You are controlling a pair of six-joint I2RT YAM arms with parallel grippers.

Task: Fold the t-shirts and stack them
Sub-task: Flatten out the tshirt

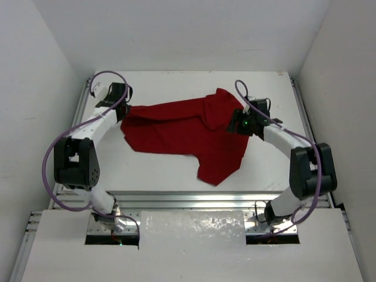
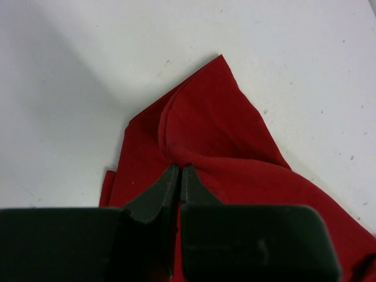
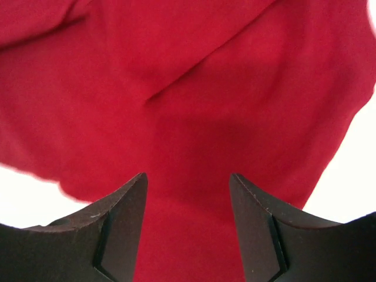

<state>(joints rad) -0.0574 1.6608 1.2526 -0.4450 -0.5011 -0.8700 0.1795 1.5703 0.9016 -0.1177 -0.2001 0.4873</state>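
The dark red t-shirt (image 1: 182,132) lies crumpled across the middle of the white table, one part reaching toward the front. My left gripper (image 1: 125,108) is at the shirt's left end. In the left wrist view the gripper (image 2: 180,167) is shut on a fold of the t-shirt (image 2: 211,135), with cloth pinched between its tips. My right gripper (image 1: 238,122) is over the shirt's right part. In the right wrist view the gripper (image 3: 188,179) is open, with the t-shirt (image 3: 188,88) filling the view just beyond the jaws.
The white table (image 1: 164,82) has metal rails at its left and right sides and white walls close around it. The arm bases stand at the near edge, with purple cables (image 1: 53,153) looping beside each arm.
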